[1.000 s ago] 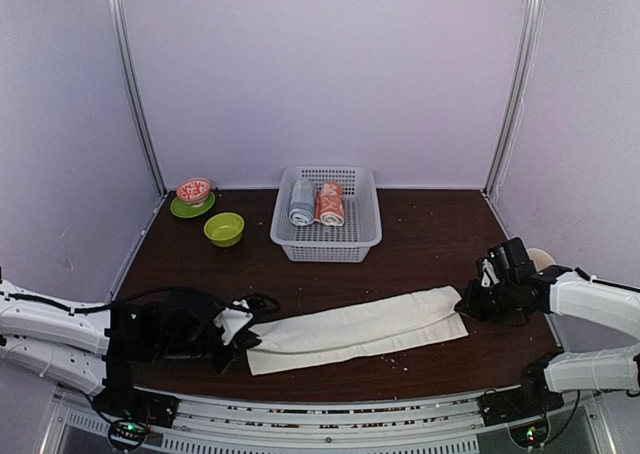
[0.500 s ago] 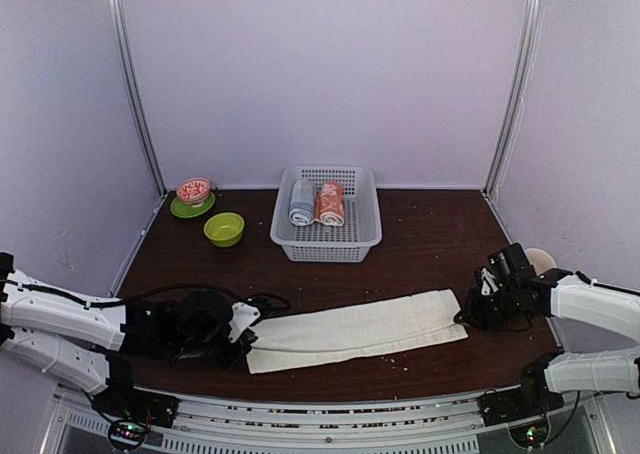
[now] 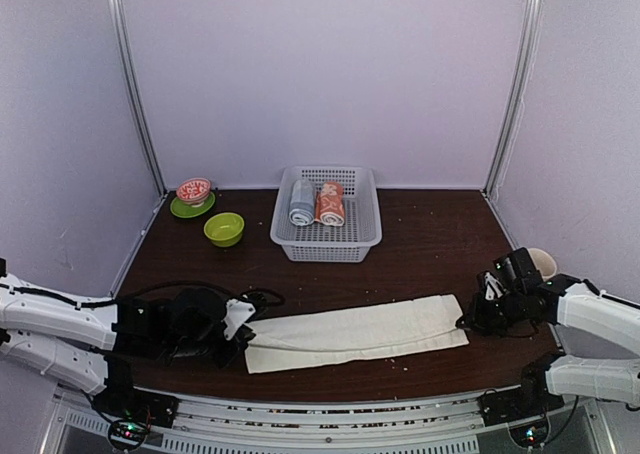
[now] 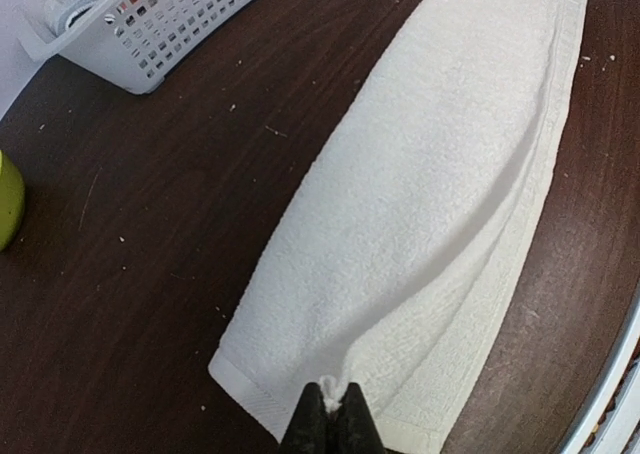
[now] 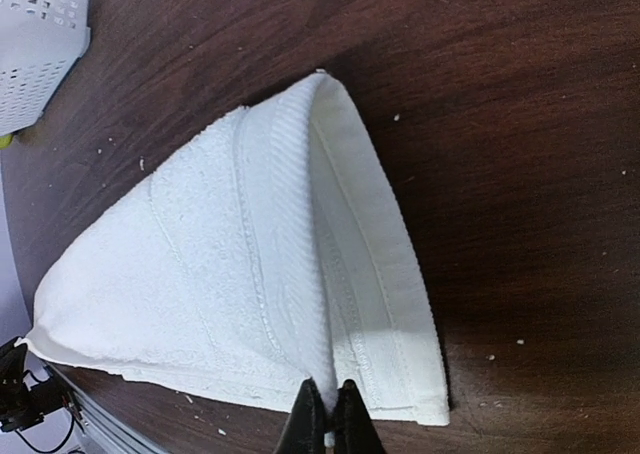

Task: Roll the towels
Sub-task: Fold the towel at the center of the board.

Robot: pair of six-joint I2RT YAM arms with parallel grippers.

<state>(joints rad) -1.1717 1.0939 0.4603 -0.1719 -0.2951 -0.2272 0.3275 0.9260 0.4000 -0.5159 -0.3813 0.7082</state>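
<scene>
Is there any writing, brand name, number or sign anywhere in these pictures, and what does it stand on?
No text can be read in any view.
The orange rolled towel in the basket has white prints, too small to tell whether they are letters or pictures.
The red-and-white bowl has a pattern, but no legible words.
The cream towel and the green bowl show no label.
</scene>
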